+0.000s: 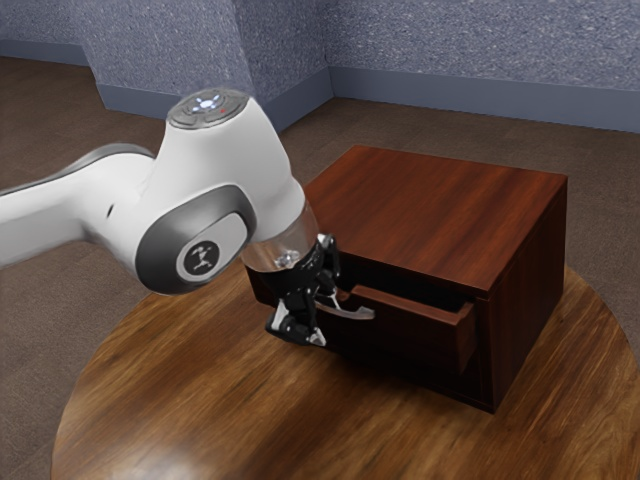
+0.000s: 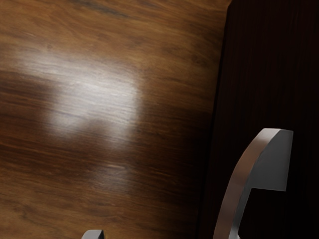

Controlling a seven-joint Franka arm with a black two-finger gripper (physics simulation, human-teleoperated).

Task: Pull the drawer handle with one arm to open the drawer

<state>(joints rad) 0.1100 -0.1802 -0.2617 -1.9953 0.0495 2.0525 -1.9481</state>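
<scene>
Exterior view shows drawer (image 1: 410, 335) ajar, glossy round table (image 1: 200, 400), brown floor (image 1: 60, 120).

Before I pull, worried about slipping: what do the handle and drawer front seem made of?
The handle looks like brushed metal: grey, with a bright sheen along its edge. The drawer front looks like dark reddish varnished wood, judging by faint grain and gloss.

Drawer (image 1: 410, 330) in cabinet (image 1: 440, 210) on table (image 1: 200, 400)

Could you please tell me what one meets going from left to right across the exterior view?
Robot arm → gripper → drawer handle → drawer front → cabinet side panel.
</scene>
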